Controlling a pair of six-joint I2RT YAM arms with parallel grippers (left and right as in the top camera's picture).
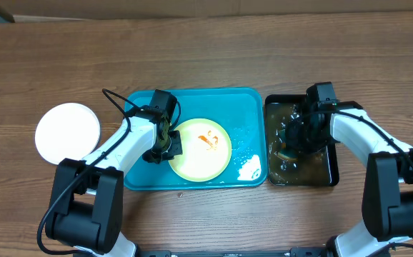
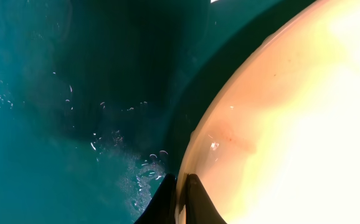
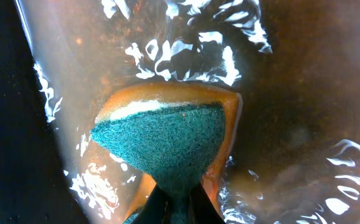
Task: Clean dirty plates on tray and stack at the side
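Note:
A lime-green rimmed plate (image 1: 201, 148) with an orange-red sauce smear lies in the teal-blue tray (image 1: 249, 107). My left gripper (image 1: 165, 146) is shut on this plate's left rim; in the left wrist view the fingers (image 2: 181, 198) pinch the rim of the plate (image 2: 292, 124) over the wet tray (image 2: 74, 112). A clean white plate (image 1: 67, 133) lies on the table left of the tray. My right gripper (image 1: 297, 137) is shut on a sponge (image 3: 167, 140) with a green scouring face and orange body, in the murky water of the black tray (image 1: 328, 175).
Water drops and foam (image 1: 248, 165) lie on the teal tray's right part. The black tray stands right against the teal tray. Bare wooden table (image 1: 214, 57) lies behind both trays.

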